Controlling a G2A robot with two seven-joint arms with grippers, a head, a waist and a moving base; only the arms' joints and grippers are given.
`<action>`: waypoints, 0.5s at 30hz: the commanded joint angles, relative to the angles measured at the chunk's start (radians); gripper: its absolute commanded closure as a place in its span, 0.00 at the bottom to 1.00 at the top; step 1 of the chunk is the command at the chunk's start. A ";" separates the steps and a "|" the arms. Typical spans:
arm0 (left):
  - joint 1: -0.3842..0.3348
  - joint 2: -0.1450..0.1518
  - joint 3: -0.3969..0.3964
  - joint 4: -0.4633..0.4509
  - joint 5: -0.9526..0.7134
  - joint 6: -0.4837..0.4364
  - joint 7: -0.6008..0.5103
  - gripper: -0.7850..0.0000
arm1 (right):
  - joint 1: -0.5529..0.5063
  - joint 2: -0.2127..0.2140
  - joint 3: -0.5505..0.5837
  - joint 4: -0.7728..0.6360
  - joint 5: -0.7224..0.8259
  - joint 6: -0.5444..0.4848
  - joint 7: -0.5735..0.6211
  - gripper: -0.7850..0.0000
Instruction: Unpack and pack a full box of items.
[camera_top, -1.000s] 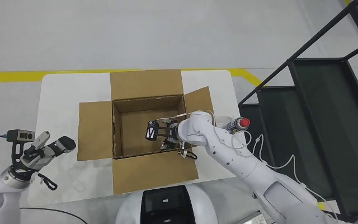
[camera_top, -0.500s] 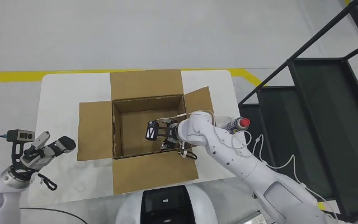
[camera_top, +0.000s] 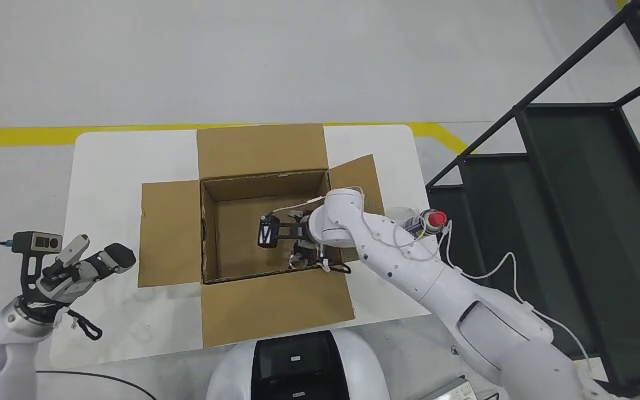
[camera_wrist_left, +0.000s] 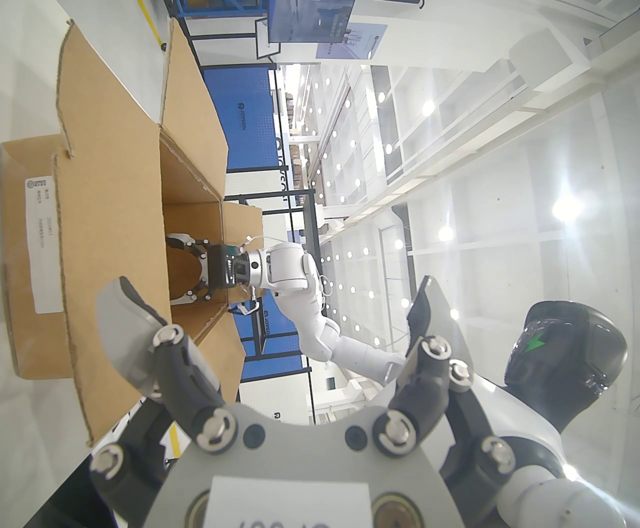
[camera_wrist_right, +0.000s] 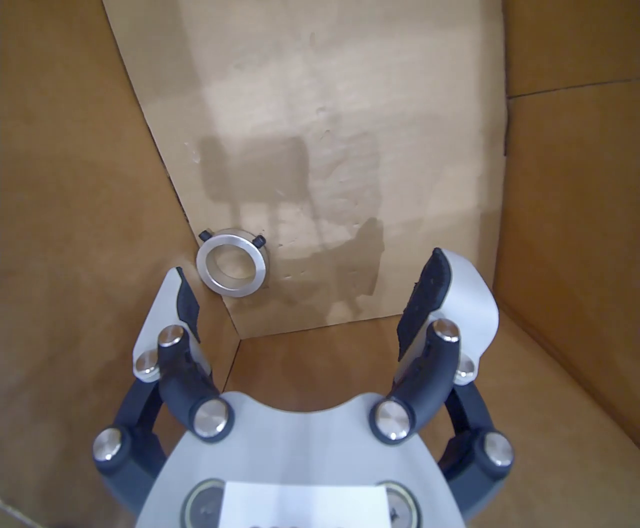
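The cardboard box (camera_top: 262, 160) sat with its flaps spread in the middle of the white table (camera_top: 110, 170). The right gripper (camera_top: 272, 232) hung inside the box, released, its fingers spread wide and holding nothing. A metal ring (camera_wrist_right: 204, 266) lay on the box floor, apparently flat, tucked against one wall (camera_wrist_right: 75, 150) and near a floor corner. Which corner that was in clock terms could not be told. Seen from the wrist, the right gripper (camera_wrist_right: 307, 272) was not centred on the ring, which lay ahead of it and off toward one finger. The ring looked like machined aluminium, so it was probably rigid, dense for its size, smooth and slippery against rubber pads, and in no danger of breaking. Two small black lugs stuck out of its rim, and the pads would likely seat badly on them. With the wall close on one side, a pinch across the whole outside seemed awkward. A likelier hold was one finger down the bore and the other on the free outer face, away from the lugs. The ring could easily skid on the cardboard if it were nudged. The left gripper (camera_top: 100, 262) waited at about 8 o'clock from the box, over the table's edge, also open and empty. A red-capped can (camera_top: 436, 218) lay at about 3 o'clock, just past the flap.
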 joint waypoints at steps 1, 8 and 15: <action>0.000 0.000 0.000 0.000 0.000 0.000 0.000 0.00 | 0.009 -0.010 -0.018 0.026 0.000 0.005 -0.009 0.00; 0.000 0.000 0.000 0.000 0.000 0.000 0.000 0.00 | 0.037 -0.033 -0.063 0.085 -0.034 -0.005 -0.014 0.23; 0.000 0.000 0.000 0.000 0.000 0.000 0.000 0.00 | 0.051 -0.051 -0.089 0.127 -0.050 -0.014 -0.020 0.30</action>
